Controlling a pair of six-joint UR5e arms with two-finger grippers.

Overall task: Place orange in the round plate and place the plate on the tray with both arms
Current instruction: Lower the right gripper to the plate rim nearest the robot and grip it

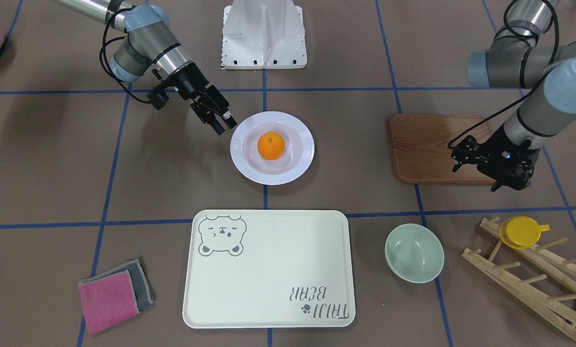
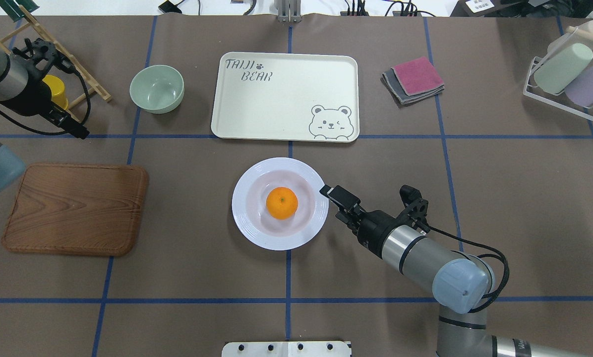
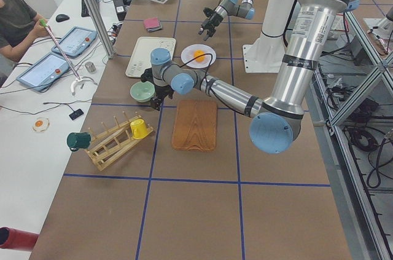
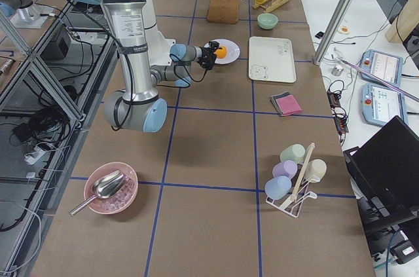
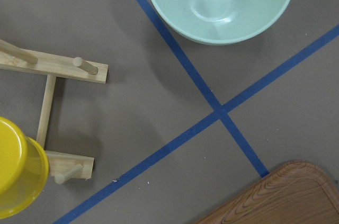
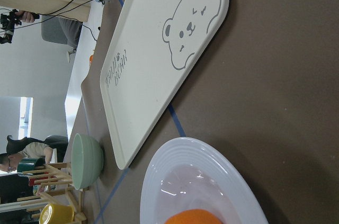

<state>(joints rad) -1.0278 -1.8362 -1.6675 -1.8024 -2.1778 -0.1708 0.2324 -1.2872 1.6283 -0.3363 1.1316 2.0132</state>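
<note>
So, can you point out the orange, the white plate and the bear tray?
orange (image 2: 282, 203), overhead view, middle of the fruit
white plate (image 2: 244, 223), overhead view, bare ridged rim
tray (image 2: 276, 104), overhead view, bare middle of its floor

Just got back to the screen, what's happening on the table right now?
The orange already sits in the round plate, which is on the table, not yet on the tray. The right gripper is at the plate's rim with its jaws wide open, not clearly gripping it. The left gripper is far off, near the wooden board and the green bowl. I can't tell whether it is open.
</note>
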